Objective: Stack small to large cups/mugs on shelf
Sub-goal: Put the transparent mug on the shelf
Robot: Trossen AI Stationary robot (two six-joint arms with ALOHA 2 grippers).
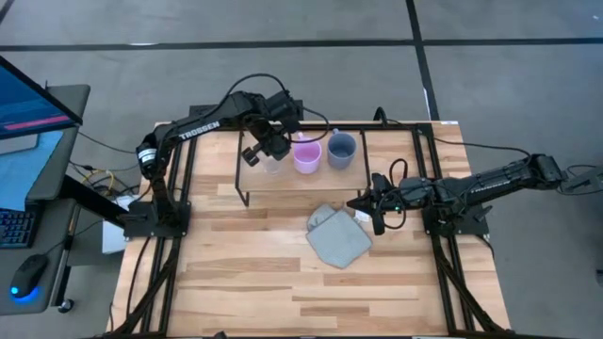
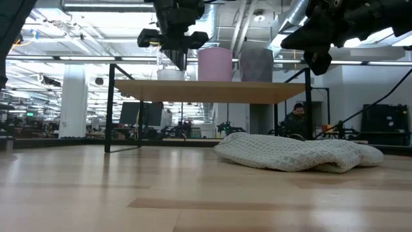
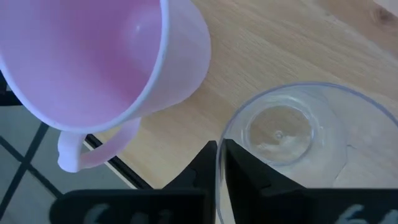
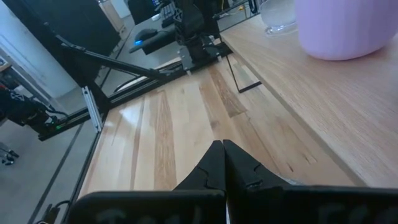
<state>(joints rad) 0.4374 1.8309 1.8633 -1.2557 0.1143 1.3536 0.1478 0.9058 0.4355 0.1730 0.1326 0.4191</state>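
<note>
The tiny clear glass cup stands on its base on the shelf board, at the left of the row. Right of it stand the pink-lilac mug and the blue-grey mug, both upright on their bases. My left gripper is over the glass cup, shut on it. My right gripper hovers shut and holding nothing, above the table near the shelf's right end, beside the cloth. My left gripper holds the clear glass cup by its rim, on the side facing the pink-lilac mug. The wall is pinched between the two fingers, one inside the cup and one outside. They come from above, pointing down. The cup stands upright on the shelf.
A grey-green cloth lies crumpled on the slatted tabletop, in front of the shelf's right half. The shelf stands on thin black wire legs along the table's far side. A monitor, keyboard and mouse sit off the table's left edge.
</note>
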